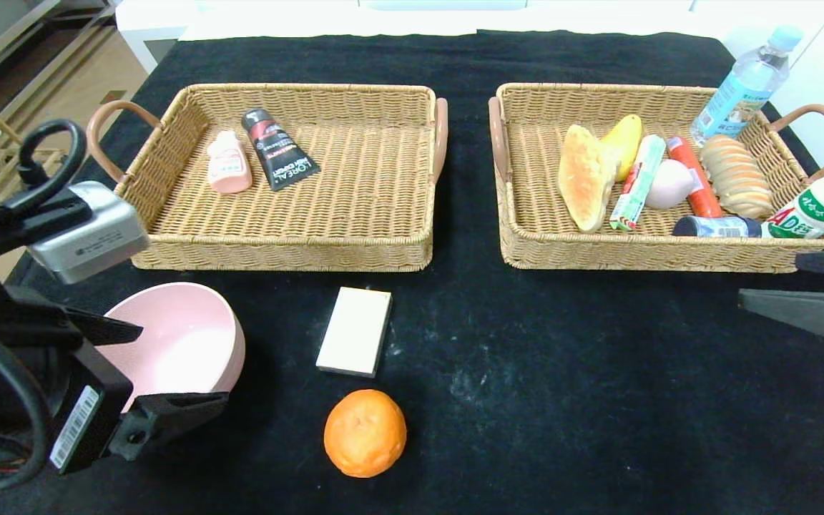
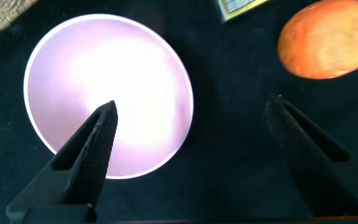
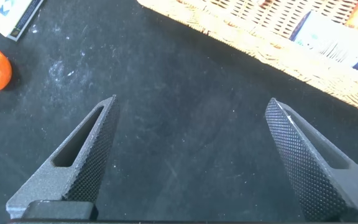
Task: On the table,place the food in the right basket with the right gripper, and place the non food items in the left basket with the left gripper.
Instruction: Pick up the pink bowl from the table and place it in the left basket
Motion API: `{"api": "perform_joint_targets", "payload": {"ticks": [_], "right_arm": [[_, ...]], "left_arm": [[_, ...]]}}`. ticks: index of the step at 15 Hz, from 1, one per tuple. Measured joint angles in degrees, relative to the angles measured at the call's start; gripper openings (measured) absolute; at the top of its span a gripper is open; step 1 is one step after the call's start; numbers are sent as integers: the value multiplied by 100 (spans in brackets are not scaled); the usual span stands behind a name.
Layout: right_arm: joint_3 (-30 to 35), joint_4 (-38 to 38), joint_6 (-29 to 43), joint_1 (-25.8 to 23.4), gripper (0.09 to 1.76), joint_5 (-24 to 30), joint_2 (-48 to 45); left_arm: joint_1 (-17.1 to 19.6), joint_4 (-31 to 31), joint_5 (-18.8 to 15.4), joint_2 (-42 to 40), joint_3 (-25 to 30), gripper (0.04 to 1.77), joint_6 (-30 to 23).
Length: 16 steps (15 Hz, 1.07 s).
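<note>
Three things lie loose on the black cloth: an orange (image 1: 365,432), a white flat box (image 1: 355,330) and a pink bowl (image 1: 183,336). My left gripper (image 1: 183,366) hangs open over the bowl's right rim. In the left wrist view one finger is over the bowl (image 2: 110,93) and the other over bare cloth, with the orange (image 2: 327,38) beyond. My right gripper (image 1: 769,280) is open and empty at the right edge, just in front of the right basket (image 1: 641,257). The left basket (image 1: 283,250) holds a pink bottle (image 1: 229,163) and a black tube (image 1: 280,149).
The right basket holds bread (image 1: 584,177), a yellow fruit (image 1: 624,141), tubes and rolls. A white bottle (image 1: 816,207) leans on its front right corner, and a water bottle (image 1: 744,86) is at its far right corner. The table's left edge is near my left arm.
</note>
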Motion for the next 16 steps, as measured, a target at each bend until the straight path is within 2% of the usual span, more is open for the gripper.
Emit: {"api": "perform_joint_targets", "payload": {"ticks": [6, 10, 16], "right_arm": [[24, 0, 0, 22, 171, 4, 2], [27, 0, -2, 22, 171, 1, 0], [24, 0, -2, 22, 171, 0, -5]], "left_arm": [[-2, 0, 516, 545, 68, 172, -63], [-11, -57, 1052, 950, 52, 172, -85], [-35, -63, 1449, 1465, 32, 172, -428]]}}
